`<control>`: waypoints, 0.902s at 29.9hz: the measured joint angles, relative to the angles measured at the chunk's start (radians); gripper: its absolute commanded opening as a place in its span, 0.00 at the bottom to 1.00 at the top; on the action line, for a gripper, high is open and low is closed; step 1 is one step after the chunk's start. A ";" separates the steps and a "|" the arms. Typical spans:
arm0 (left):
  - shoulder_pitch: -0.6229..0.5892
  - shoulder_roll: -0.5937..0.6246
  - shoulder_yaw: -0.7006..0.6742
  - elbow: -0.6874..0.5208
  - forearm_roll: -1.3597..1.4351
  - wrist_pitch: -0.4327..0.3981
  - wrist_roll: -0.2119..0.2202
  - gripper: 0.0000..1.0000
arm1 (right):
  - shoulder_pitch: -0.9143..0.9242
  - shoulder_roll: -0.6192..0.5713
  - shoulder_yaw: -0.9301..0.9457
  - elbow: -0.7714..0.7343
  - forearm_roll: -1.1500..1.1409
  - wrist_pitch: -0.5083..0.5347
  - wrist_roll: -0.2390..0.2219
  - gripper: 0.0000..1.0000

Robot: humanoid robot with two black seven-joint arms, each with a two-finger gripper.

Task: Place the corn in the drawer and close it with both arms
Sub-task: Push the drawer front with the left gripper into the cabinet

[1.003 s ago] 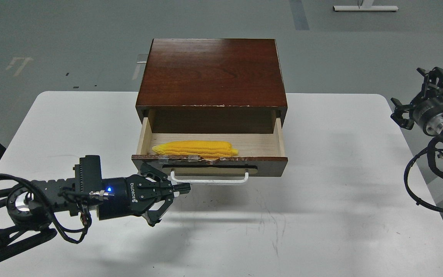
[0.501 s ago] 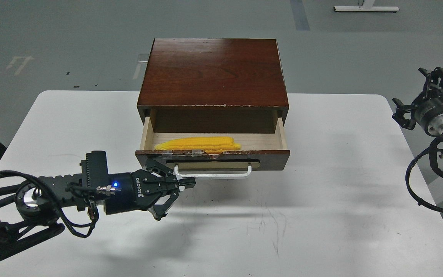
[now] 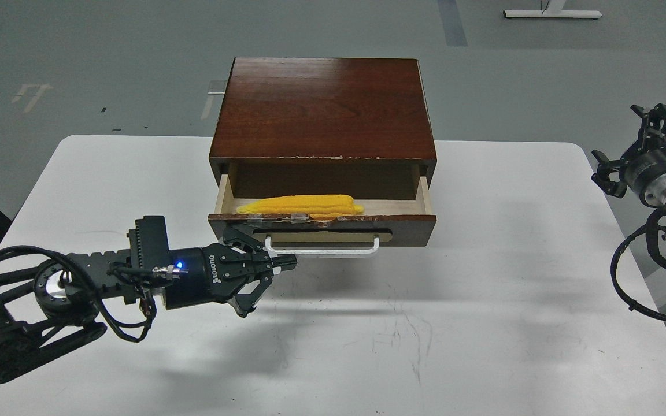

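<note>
The corn [image 3: 301,204] lies lengthwise in the left half of the drawer [image 3: 408,233], just behind its dark front. The drawer is partly open, with only a narrow strip of its pale wood floor showing. My left gripper [image 3: 284,264] is shut, its tips against the left end of the white bar handle [image 3: 333,251] and the drawer front. My right gripper [image 3: 629,142] hangs open and empty beyond the table's right edge, far from the drawer.
The dark wood cabinet [image 3: 324,107] that holds the drawer stands at the back middle of the white table [image 3: 483,323]. Black cables [image 3: 628,283] loop off my right arm beside the table's right edge. Grey floor lies behind.
My left gripper has moved forward and pushed the drawer in; less of the drawer floor and corn shows now. The right arm has barely moved.
</note>
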 measured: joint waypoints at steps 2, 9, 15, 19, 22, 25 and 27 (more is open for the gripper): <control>-0.007 -0.011 -0.004 0.018 0.000 0.000 0.000 0.00 | 0.000 0.000 0.000 -0.001 0.000 0.000 0.000 1.00; -0.027 -0.034 -0.006 0.057 0.000 0.000 0.000 0.00 | 0.000 0.001 -0.002 -0.002 -0.001 0.001 0.000 1.00; -0.038 -0.036 -0.005 0.073 0.000 0.000 0.000 0.00 | -0.002 0.010 -0.003 -0.008 -0.001 0.001 0.000 1.00; -0.047 -0.043 -0.005 0.084 0.000 0.000 0.000 0.00 | -0.002 0.028 -0.004 -0.033 -0.001 0.001 0.000 1.00; -0.052 -0.044 -0.005 0.091 0.000 0.000 0.000 0.00 | -0.002 0.032 -0.004 -0.041 -0.001 0.003 0.000 1.00; -0.058 -0.050 -0.005 0.101 0.000 0.000 0.000 0.00 | -0.002 0.033 -0.005 -0.043 -0.001 0.003 0.000 1.00; -0.068 -0.058 -0.007 0.109 0.000 0.000 0.000 0.00 | -0.002 0.034 -0.005 -0.043 -0.001 0.004 0.000 1.00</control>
